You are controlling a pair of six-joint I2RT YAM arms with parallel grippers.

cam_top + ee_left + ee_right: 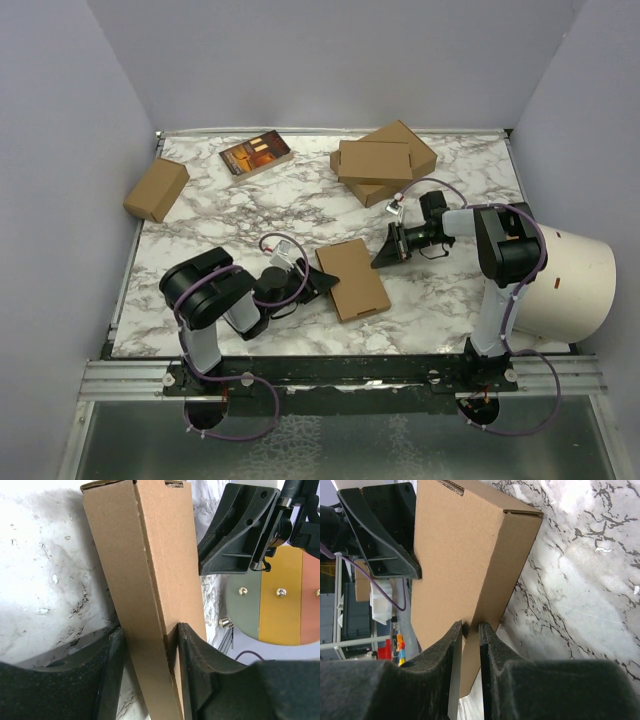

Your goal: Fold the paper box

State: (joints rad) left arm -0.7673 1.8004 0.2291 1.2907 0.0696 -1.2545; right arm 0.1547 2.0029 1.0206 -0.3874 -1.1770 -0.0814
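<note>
The paper box (352,280) lay flat on the marble worktop (440,315), near the middle of its front half and between the two arms. It was folded into a thin brown mailer. The left gripper (325,284) had clamped onto the box's left edge, its dark fingers (197,670) pressed against either side of the box's thin side wall. The right gripper (380,260) met the box partway along its right edge. Its fingers (452,650) were drawn almost together, with a sliver of cardboard pinched in the slit between them.

At the back of the worktop sat a stacked pair of brown boxes (385,160), and left of them a dark printed box (256,155). A small thicker brown carton (156,189) rested at the far left edge. A white drum (565,285) stood beside the right arm.
</note>
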